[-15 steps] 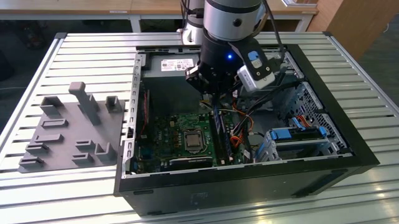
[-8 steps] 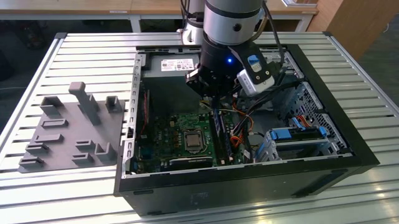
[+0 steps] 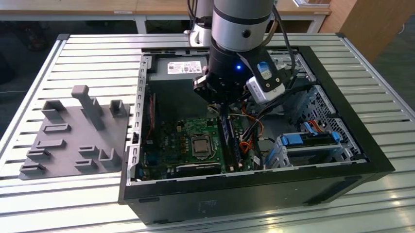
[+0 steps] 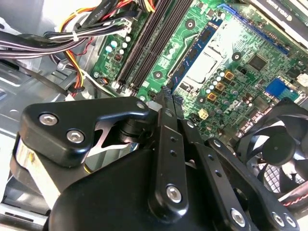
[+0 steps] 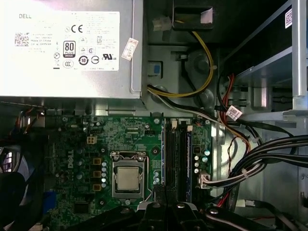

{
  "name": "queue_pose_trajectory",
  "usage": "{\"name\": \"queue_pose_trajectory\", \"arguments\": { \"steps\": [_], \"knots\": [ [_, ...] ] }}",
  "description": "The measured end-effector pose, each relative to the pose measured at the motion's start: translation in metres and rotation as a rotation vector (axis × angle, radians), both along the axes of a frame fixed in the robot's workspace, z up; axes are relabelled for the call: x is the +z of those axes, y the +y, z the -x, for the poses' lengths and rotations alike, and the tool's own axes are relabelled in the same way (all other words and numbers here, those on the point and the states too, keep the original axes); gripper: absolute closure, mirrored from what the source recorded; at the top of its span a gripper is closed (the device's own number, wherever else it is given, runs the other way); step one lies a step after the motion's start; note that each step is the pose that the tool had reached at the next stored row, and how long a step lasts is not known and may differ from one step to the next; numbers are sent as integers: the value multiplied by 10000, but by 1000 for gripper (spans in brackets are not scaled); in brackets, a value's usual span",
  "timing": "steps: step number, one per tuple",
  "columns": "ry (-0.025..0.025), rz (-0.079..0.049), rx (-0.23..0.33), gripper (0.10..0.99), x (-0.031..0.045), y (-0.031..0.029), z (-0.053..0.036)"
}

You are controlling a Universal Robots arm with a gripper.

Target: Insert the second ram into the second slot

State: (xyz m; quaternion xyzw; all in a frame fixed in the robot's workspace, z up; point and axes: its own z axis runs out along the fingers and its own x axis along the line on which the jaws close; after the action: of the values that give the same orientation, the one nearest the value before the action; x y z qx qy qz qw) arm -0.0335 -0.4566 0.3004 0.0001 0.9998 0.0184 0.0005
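1. Gripper [image 3: 222, 110] [image 4: 167, 96]: a matte black metal linkage with bright screw heads. It hung from the grey-and-black cylindrical arm into the open computer case [image 3: 259, 196]. In the second wrist view its two slim, flat fingers [image 4: 166, 134] lay pressed together, with nothing visible between them.
2. The second ram [image 3: 229, 140]: a thin, long, dark-blue strip. It stood on edge in the slot bank directly beneath the gripper in the exterior view. Whether the tips touched it, or whether it sat fully home, could not be told.
3. Memory slots [image 5: 176, 161] [image 4: 144, 45]: long, parallel black plastic channels with pale end clips. They lay between the processor socket and the cable bundle, and narrow blue edges ran along the outer channels in the first wrist view.
4. Motherboard [image 5: 120, 130] [image 4: 240, 43]: a glossy green board studded with small round capacitors. The processor socket [image 5: 127, 175] [image 4: 204, 62] was square with a silvery metal frame.
5. Power supply [image 5: 67, 48] [image 3: 184, 68]: a box of bare sheet metal with a white label, just beyond the slot ends farthest from the gripper.
6. Cable bundle [image 5: 269, 154] [image 4: 62, 36]: smooth black, yellow, red and orange wires, partly tied with white bands.
7. Fan [image 4: 276, 144]: round, black plastic with curved blades, near the gripper's links.
8. Table [image 3: 77, 53]: ribbed aluminium slats. On it, at the exterior view's left of the case, lay a matte grey fixture [image 3: 71, 136] with upright posts and rectangular pockets.
9. Drive brackets [image 3: 311, 138]: bright-blue plastic in a perforated metal cage, at the exterior view's right.
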Motion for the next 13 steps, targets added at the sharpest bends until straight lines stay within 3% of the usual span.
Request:
{"name": "queue_pose_trajectory", "arguments": {
  "steps": [13],
  "knots": [
    [0, -2, 0, 973, -85, -4, -1]
  ]
}}
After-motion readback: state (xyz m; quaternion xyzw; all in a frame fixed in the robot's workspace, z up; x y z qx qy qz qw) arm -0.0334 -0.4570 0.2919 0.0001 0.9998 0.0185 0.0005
